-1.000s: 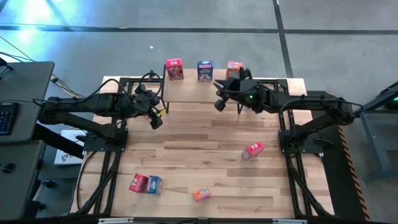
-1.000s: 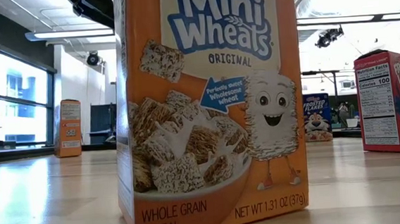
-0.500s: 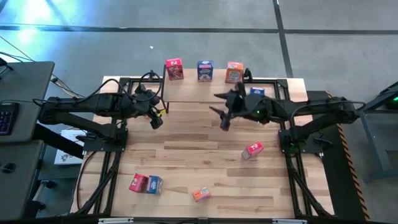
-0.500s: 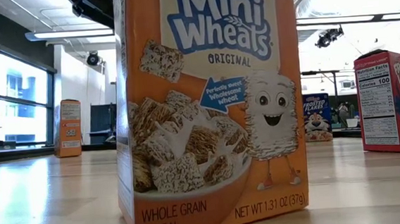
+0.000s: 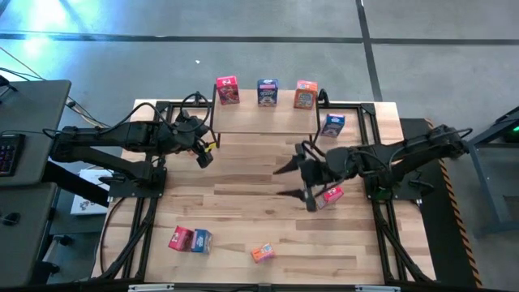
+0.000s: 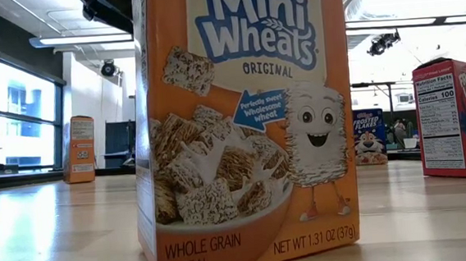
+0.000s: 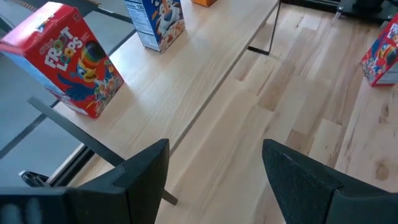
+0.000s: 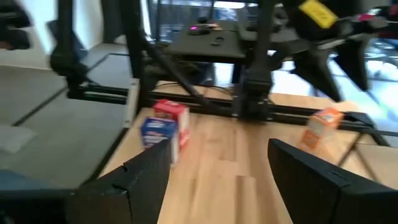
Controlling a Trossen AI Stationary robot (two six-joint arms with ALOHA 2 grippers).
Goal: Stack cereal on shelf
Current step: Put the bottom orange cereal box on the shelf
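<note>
On the shelf: three cereal boxes stand in a row along the far edge of the shelf (image 5: 259,118), a pink-red box (image 5: 228,89), a blue box (image 5: 268,92) and an orange box (image 5: 306,94), each apart from its neighbour.
Beside the shelf: a second blue box (image 5: 332,124) sits on the table (image 5: 243,211) just off the shelf's right end.
Mid table, right: a pink-red box (image 5: 329,195) lies tilted, just beside the right tool.
Near edge, left: a pink-red box (image 5: 180,238) and a blue box (image 5: 202,240) stand touching side by side.
Near edge, centre: a small orange box (image 5: 262,253) lies alone, well apart from the pair.
Right tool: the right tool (image 5: 293,182) hangs over the middle of the table, in front of the shelf, fingers spread wide apart and holding nothing; its wrist view looks across the table at the touching pair and another orange box under the left arm.
Left tool: the left tool (image 5: 203,154) waits near the shelf's left end, its fingers (image 7: 146,180) apart and empty; its wrist view shows the shelf plank with the pink-red and blue boxes on it.
Low view: an orange Mini Wheats box (image 6: 245,121) fills the foreground, standing upright on the table; a red box stands at the right, a blue one far behind.
</note>
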